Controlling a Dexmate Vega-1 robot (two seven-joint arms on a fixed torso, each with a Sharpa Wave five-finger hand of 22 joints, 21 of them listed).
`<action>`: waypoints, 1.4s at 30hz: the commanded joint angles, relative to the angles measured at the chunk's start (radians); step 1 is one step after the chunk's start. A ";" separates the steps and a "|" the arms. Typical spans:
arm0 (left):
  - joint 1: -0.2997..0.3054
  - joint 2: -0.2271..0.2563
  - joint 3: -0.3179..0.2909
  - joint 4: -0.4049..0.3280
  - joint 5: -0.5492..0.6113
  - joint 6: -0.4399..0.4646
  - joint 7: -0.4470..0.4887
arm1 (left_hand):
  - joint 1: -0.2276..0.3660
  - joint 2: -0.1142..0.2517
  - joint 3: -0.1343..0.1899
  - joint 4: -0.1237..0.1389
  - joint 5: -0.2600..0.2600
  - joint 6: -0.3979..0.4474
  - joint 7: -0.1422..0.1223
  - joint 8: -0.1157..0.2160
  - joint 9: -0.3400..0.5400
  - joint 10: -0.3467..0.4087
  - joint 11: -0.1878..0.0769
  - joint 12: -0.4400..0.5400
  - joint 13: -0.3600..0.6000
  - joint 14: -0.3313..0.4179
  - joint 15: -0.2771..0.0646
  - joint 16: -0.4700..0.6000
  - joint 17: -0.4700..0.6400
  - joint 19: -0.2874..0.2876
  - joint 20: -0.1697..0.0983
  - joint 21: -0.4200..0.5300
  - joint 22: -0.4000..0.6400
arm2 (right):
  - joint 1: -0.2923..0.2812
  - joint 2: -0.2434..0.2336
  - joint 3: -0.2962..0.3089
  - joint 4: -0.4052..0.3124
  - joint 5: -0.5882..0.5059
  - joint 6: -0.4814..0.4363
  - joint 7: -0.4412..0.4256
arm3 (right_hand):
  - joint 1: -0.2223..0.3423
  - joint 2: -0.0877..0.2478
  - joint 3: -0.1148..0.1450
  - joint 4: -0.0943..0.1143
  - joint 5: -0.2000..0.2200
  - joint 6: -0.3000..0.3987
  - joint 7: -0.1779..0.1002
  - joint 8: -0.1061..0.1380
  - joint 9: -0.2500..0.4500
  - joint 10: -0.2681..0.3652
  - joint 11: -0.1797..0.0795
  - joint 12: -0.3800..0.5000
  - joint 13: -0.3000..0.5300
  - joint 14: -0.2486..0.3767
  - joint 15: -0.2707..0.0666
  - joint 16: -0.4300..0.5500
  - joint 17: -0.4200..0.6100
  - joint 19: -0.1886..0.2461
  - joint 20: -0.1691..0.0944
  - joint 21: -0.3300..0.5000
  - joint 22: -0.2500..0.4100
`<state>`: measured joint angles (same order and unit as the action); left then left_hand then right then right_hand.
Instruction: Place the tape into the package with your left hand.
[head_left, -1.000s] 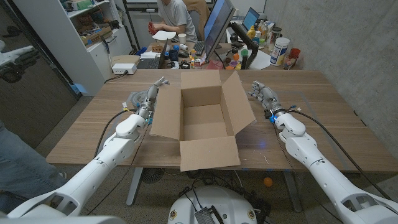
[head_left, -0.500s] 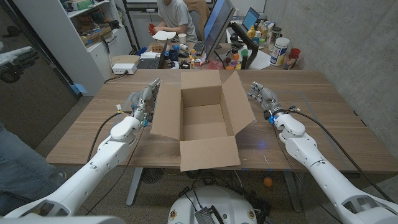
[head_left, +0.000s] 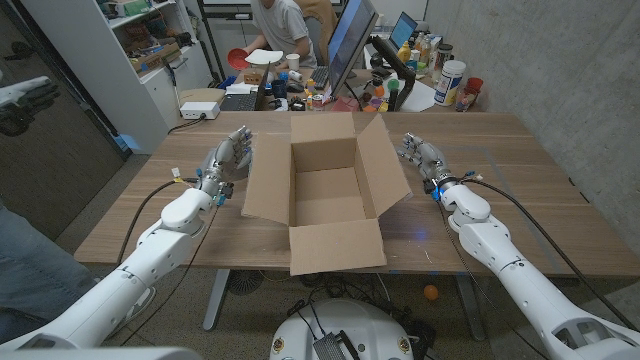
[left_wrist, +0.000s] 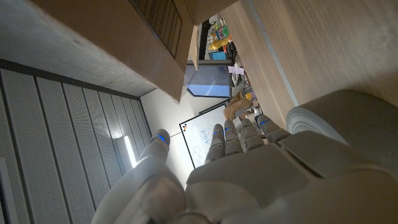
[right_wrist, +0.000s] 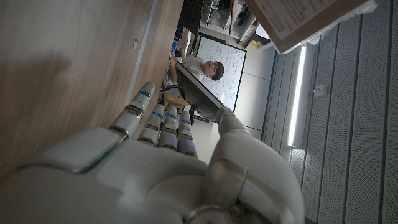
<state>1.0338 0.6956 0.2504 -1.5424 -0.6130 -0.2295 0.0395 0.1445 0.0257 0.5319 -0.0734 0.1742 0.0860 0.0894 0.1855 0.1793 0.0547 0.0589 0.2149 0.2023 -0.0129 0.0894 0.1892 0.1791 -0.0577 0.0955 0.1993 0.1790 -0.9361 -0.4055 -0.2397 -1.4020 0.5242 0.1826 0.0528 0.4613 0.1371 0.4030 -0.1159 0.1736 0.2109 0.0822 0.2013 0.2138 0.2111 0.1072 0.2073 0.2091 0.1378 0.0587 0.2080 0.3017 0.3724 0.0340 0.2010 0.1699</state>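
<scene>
An open cardboard box (head_left: 325, 195) stands in the middle of the wooden table (head_left: 520, 200), its flaps spread outward. My left hand (head_left: 228, 160) hovers just outside the box's left flap with its fingers stretched out and apart, holding nothing. The hand covers the spot where the tape lies, so I cannot make the tape out in the head view. In the left wrist view a pale rounded shape (left_wrist: 336, 118) sits on the table beside my left hand (left_wrist: 249, 168); it may be the tape. My right hand (head_left: 424, 155) waits by the right flap, fingers extended and empty.
Behind the table's far edge is a cluttered desk with a monitor (head_left: 350, 45), bottles and jars (head_left: 450, 80) and a seated person (head_left: 285, 30). A white shelf (head_left: 120, 60) stands at the back left. A person's leg (head_left: 25, 270) is at the left edge.
My left arm has swung outward, carrying the hand a little away from the box's left flap and over the tape's spot. The right arm and the box have not moved.
</scene>
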 joint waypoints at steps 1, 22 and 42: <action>0.026 0.087 -0.019 -0.061 0.043 0.035 0.013 | 0.018 0.004 0.007 -0.009 0.004 0.009 0.003 0.009 0.002 0.008 0.000 0.005 0.003 0.005 -0.001 0.004 0.003 -0.001 0.010 0.001 0.002 | -0.023 0.005 -0.002 -0.022 -0.004 0.010 -0.020 | 0.005 0.008 -0.002 0.001 0.007 0.003 -0.006 0.002 0.000 0.008 -0.005 0.001 0.001 0.011 0.000 0.009 -0.001 0.007 0.003 0.001 0.003; 0.106 0.286 -0.090 -0.171 0.101 0.088 -0.021 | 0.073 0.022 0.028 -0.048 0.002 -0.016 0.003 0.005 0.003 -0.007 0.009 0.001 0.003 0.002 0.012 0.000 0.003 -0.018 0.042 -0.004 0.003 | -0.020 0.009 -0.001 -0.012 -0.037 0.075 -0.072 | 0.011 0.010 -0.002 -0.005 0.008 0.014 -0.004 0.005 -0.004 0.019 -0.004 0.004 -0.001 0.021 -0.004 0.012 -0.007 0.020 -0.003 0.003 0.003; 0.201 0.511 -0.214 -0.234 0.194 0.122 -0.085 | 0.125 0.043 0.046 -0.075 0.002 -0.030 0.007 0.005 0.005 -0.024 0.019 -0.001 0.006 0.032 0.060 0.010 0.004 -0.017 0.100 0.000 0.004 | -0.038 0.006 -0.019 -0.056 -0.102 0.105 -0.173 | 0.012 0.006 -0.006 -0.008 0.006 0.023 -0.003 0.007 -0.007 0.025 -0.005 0.005 -0.002 0.023 -0.010 0.012 -0.011 0.020 -0.005 0.001 0.003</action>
<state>1.1873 1.1010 0.0997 -1.7517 -0.4615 -0.1172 -0.0121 0.2480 0.0659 0.5723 -0.1385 0.1742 0.0622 0.0945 0.1855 0.1790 0.0401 0.0729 0.2148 0.2022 0.0073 0.1180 0.1891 0.1789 -0.0754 0.1712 0.1954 0.1789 -0.9621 -0.3960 -0.2486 -1.4287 0.4525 0.2785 -0.0672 0.4665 0.1424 0.3989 -0.1199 0.1774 0.2271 0.0768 0.2013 0.2043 0.2271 0.1020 0.2073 0.2044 0.1558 0.0516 0.2157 0.2876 0.3869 0.0266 0.2010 0.1698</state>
